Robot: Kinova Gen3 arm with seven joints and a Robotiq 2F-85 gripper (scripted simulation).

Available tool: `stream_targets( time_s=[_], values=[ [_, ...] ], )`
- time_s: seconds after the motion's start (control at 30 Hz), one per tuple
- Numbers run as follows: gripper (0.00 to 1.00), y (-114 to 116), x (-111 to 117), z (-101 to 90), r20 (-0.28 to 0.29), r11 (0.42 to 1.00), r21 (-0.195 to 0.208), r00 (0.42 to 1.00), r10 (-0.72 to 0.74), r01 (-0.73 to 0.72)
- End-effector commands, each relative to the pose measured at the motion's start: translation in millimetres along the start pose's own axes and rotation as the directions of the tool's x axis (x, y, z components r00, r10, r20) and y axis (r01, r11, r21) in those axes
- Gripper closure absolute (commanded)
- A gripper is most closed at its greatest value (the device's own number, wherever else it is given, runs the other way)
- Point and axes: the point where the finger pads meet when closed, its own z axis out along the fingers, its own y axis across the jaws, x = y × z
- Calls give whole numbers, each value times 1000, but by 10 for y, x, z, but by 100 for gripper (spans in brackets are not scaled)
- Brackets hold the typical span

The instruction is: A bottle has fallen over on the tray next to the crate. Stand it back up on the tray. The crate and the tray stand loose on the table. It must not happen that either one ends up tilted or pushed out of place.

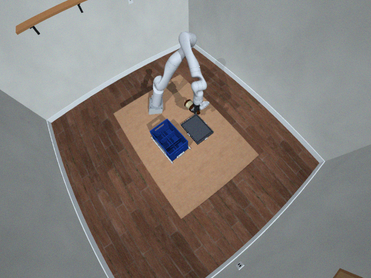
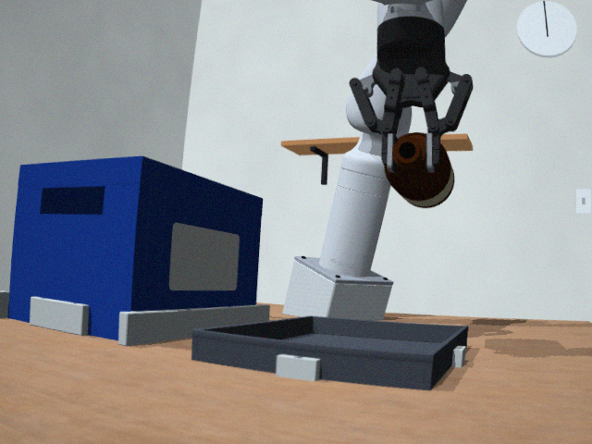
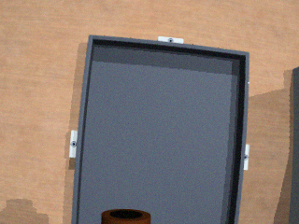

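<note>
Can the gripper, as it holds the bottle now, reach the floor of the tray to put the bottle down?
Probably yes. The gripper, shut on the brown bottle, hangs above the tray, whose floor shows nothing lying on it, so nothing seems to block the way down.

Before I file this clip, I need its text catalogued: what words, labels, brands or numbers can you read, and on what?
None can be read.
Arm: a faint mark low on the link, too blurred to read.
Crate: a blank grey panel, no lettering.
Clock: a hand, no numerals.
Bottle, held in the claw: no readable label.
Tray: plain.
</note>
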Motion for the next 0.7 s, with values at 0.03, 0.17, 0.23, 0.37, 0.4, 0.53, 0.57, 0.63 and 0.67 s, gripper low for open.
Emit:
stream_targets(
  time_s=[0.03,0.17,0.23,0.37,0.4,0.53,0.57,0.63,0.67],
  values=[
    [100,0,3,-4,-1,1000,1,1000,1,-1],
    [100,0,3,-3,-1,1000,1,1000,15,-15],
    [100,0,3,-3,-1,999,1,999,32,-32],
    [100,1,2,-3,0,998,1,998,69,-69],
    [100,1,2,-3,0,998,1,998,69,-69],
    [100,1,2,-2,0,991,1,991,131,-131],
    [100,1,2,-2,0,989,1,989,147,-147],
    [100,1,2,-2,0,984,1,984,178,-178],
    [100,1,2,-3,0,981,1,981,193,-193]
  ],
)
